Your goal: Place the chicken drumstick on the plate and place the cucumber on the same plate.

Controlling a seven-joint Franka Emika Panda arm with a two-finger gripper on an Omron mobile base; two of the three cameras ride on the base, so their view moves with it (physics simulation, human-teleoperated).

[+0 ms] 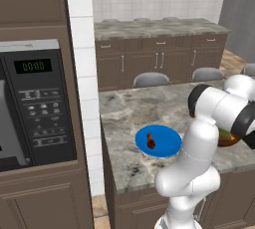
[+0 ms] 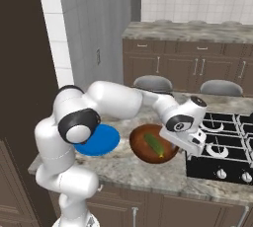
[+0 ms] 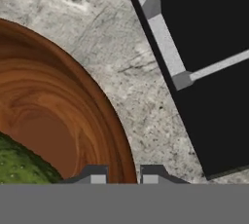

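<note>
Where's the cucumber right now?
The cucumber lies inside the wooden bowl on the counter, seen in the right base view between the blue plate on its left and the stove on its right.

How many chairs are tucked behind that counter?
3: one grey chair behind the blue plate, one behind the counter's middle, another grey chair to its right, by the stove. More may be hidden.

The left base view looks forward and down from behind the arm, which rises at five o'clock, over the grey marble counter [image 1: 134, 108] and flat round blue plate [image 1: 167, 142]. The right base view faces the same counter [image 2: 148, 171] and plate [image 2: 106, 139], arm at seven o'clock. The hand view hangs close above the round brown wooden bowl [image 3: 63, 116], black stove [image 3: 214, 72] at two o'clock.
</note>
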